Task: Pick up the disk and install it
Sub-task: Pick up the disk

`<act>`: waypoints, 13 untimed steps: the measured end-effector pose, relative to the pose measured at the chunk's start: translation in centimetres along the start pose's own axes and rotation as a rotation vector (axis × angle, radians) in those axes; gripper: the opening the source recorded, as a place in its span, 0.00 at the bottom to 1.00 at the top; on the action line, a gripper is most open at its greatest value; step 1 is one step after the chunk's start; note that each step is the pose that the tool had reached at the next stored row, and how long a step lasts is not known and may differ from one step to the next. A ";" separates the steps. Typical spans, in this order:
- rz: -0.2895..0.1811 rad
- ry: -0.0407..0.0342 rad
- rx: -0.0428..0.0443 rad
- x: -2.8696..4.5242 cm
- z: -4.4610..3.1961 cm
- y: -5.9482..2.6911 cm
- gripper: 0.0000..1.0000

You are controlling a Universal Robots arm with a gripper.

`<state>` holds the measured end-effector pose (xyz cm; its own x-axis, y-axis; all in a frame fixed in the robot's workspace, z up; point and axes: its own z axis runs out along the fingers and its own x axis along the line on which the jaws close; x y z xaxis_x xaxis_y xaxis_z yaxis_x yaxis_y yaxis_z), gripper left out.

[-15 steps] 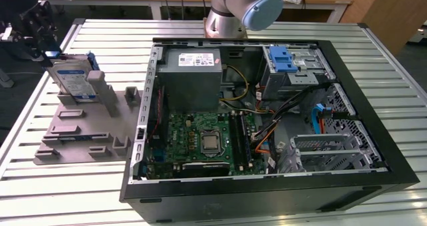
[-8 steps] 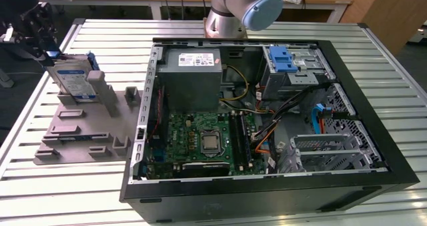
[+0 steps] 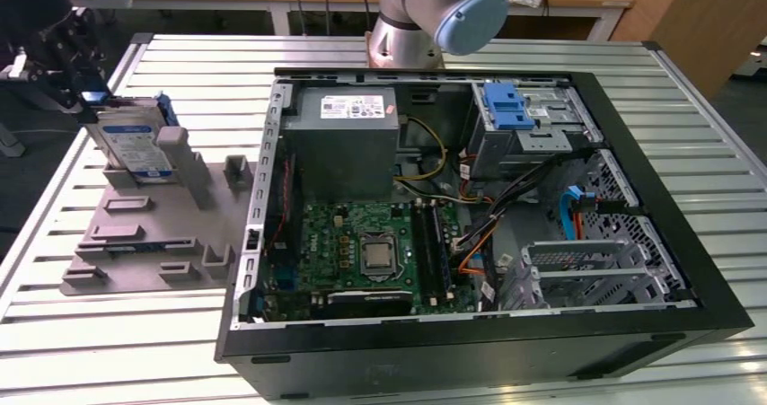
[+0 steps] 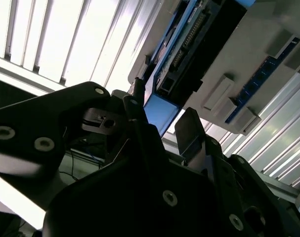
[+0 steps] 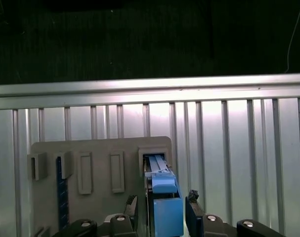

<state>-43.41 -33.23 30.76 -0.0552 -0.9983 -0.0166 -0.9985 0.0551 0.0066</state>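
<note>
Currently gripper (image 5: 162, 203) sits w/ fingers spread either side of the disk (image 5: 164, 195), slim gaps both sides, not yet pinching. Disk stands on edge in grey holder (image 3: 144, 243), at the exterior view's left, far end, well apart from PC case (image 3: 480, 338).

Risks: off-centre close cd tilt disk & jam it in its slot; grip on plastic frame alone cd slip or flex.

Disk: silver body, white-and-blue label, blue carrier round edges.

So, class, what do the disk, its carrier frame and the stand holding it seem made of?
The disk: likely metal, with silvery, slightly shiny casing edges. The carrier frame: probably plastic, uniform matte blue. The stand: probably plastic, dull even grey, with moulded-looking slots.
</note>
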 end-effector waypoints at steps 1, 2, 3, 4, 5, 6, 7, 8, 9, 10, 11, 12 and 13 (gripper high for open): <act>0.000 0.0000 0.0000 0.00 0.11 0.00 0.52; 0.000 0.0000 -0.0001 0.00 0.23 0.00 0.52; 0.000 0.0000 0.0000 0.00 0.36 0.00 0.52; 0.000 0.0000 -0.0001 0.01 0.49 0.00 0.52; 0.000 -0.0001 0.0000 0.01 0.64 0.00 0.52; 0.000 -0.0001 0.0001 0.01 0.79 0.00 0.52; 0.000 0.0000 0.0000 0.01 0.93 0.00 0.52; 0.000 0.0000 0.0000 0.02 1.09 0.00 0.52; 0.000 0.0000 -0.0001 0.02 1.24 0.02 0.52; 0.000 0.0000 -0.0001 0.02 1.35 0.03 0.52; 0.000 0.0000 -0.0001 0.02 1.41 0.04 0.52; 0.000 0.0002 -0.0003 0.03 1.43 0.05 0.52; 0.000 0.0001 -0.0002 0.03 1.47 0.07 0.52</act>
<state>-43.49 -33.23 29.30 -0.0553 -0.9983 -0.0165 -0.9985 0.0552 0.0068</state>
